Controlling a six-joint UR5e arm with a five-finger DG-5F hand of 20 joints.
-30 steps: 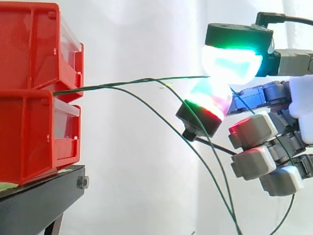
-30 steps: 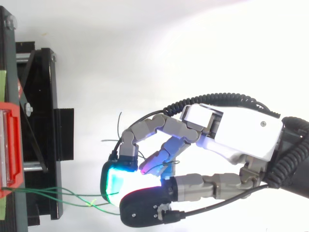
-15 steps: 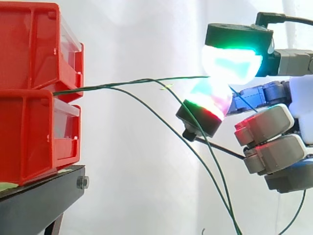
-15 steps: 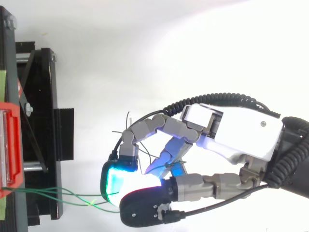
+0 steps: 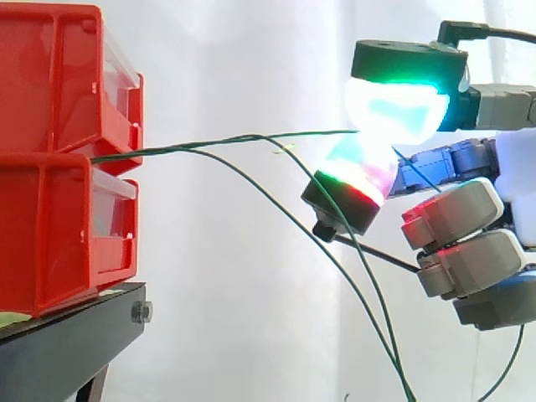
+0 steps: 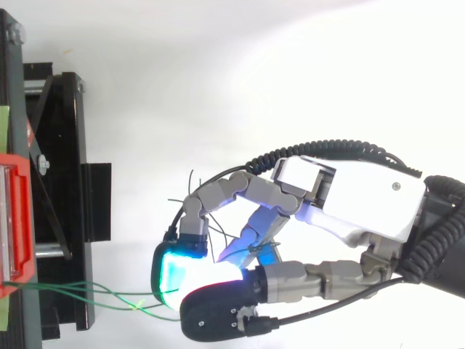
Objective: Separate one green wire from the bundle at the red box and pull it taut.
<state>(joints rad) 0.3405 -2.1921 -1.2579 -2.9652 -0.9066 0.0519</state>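
We see the robot hand (image 5: pixel 456 219) pinching one green wire (image 5: pixel 226 140), stretched nearly level, right of the red bins (image 5: pixel 50 84).

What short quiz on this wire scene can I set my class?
1. True or false: the hand pinches one green wire.
2. Where does the bundle leave the red bins? A on top; B between the two bins; C under the lower bin.
3. Fill in: below the pinched wire, the other wires hang ___.
Key: 1 true; 2 B; 3 slack.
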